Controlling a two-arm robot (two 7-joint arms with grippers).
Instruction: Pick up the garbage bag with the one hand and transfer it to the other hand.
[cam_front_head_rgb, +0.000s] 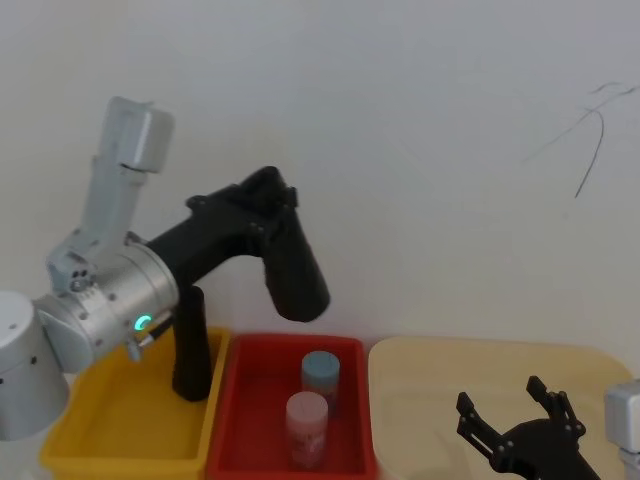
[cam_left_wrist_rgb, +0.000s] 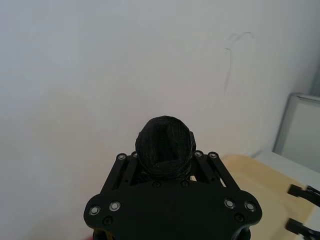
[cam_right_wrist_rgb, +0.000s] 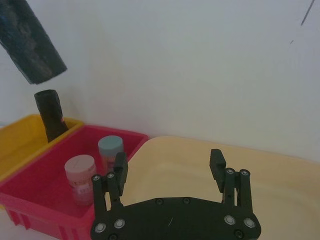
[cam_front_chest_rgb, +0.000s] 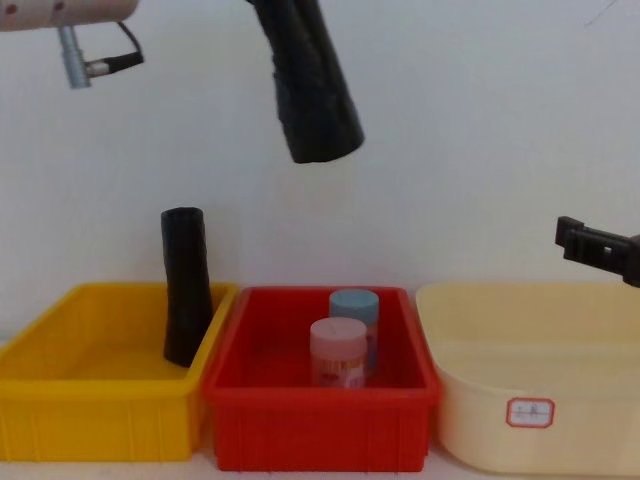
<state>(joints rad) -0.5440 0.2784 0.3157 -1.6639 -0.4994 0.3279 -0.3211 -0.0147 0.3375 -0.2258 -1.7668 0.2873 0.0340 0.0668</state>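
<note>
The garbage bag (cam_front_head_rgb: 295, 272), a thick matte black roll, hangs slanted in the air above the red bin (cam_front_head_rgb: 240, 400), its lower end pointing down toward the bin. My left gripper (cam_front_head_rgb: 265, 205) is shut on its upper end; the left wrist view shows the roll's rounded end (cam_left_wrist_rgb: 165, 144) clamped between the fingers. In the chest view the bag (cam_front_chest_rgb: 315, 95) sits high above the bins. My right gripper (cam_front_head_rgb: 512, 408) hovers low over the beige basin (cam_front_head_rgb: 450, 380), open with nothing between its fingers (cam_right_wrist_rgb: 120, 170), well below and right of the bag (cam_right_wrist_rgb: 30, 47).
A slimmer black tube (cam_front_chest_rgb: 186, 285) stands leaning in the yellow bin (cam_front_chest_rgb: 90, 410) at the left. The red bin (cam_front_chest_rgb: 320, 420) holds a blue-lidded jar (cam_front_chest_rgb: 354, 305) and a pink-lidded jar (cam_front_chest_rgb: 338, 350). A white wall stands close behind.
</note>
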